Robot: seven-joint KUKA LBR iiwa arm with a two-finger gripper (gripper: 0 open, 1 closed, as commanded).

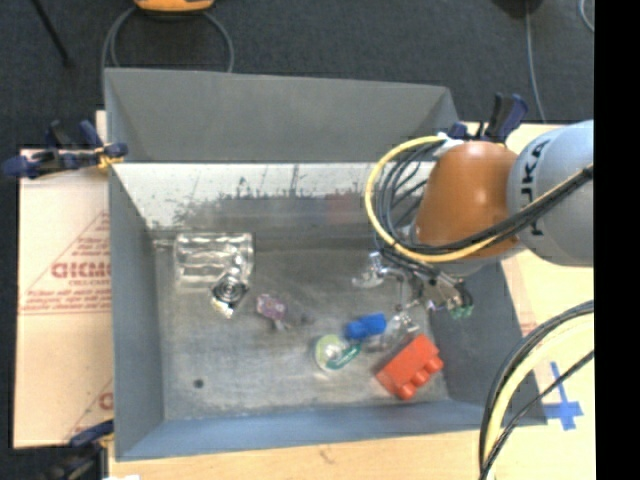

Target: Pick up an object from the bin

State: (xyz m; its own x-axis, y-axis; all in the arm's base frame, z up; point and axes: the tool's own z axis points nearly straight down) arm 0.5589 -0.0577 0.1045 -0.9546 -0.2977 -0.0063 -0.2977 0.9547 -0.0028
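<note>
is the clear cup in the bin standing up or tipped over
Tipped over. The clear cup lies on its side on the floor of the bin, near the left wall, its long side facing up.

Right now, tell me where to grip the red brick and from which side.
Take the red brick across its two long flat sides, coming straight down from above. It lies flat and skewed by the bin's near right corner, so a sideways approach would likely meet the wall.
</note>
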